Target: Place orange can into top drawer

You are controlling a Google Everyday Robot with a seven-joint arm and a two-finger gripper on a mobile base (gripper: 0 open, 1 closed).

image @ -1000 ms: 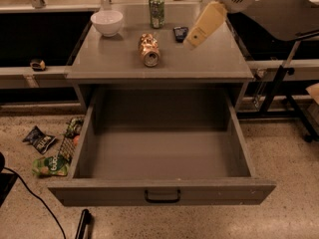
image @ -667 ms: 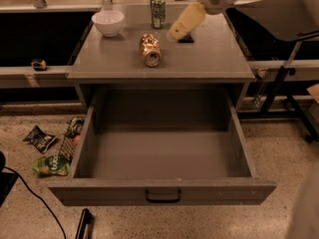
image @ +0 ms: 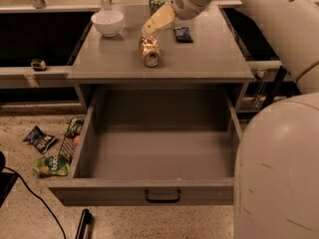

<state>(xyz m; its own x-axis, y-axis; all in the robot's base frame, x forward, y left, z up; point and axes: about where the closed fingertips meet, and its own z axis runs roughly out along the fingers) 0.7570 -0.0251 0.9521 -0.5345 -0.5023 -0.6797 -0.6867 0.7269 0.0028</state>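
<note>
The orange can (image: pixel 150 52) lies on its side on the grey cabinet top (image: pixel 209 59), its silver end facing the front. My gripper (image: pixel 152 26) hangs just above and behind the can, its pale fingers pointing down-left toward it, apart from it. The top drawer (image: pixel 154 190) is pulled fully open below the cabinet top and holds nothing; its black handle (image: pixel 162 196) sits at the centre of the front panel.
A white bowl (image: pixel 108 22) stands at the back left of the top, a green can (image: pixel 156 3) at the back, a dark flat packet (image: pixel 183 34) right of my gripper. Snack bags (image: pixel 49 156) litter the floor at left. My arm's bulk (image: pixel 279 168) fills the right.
My gripper has swung left and down from the right of the cabinet top to just above the orange can. The can and drawer have not moved.
</note>
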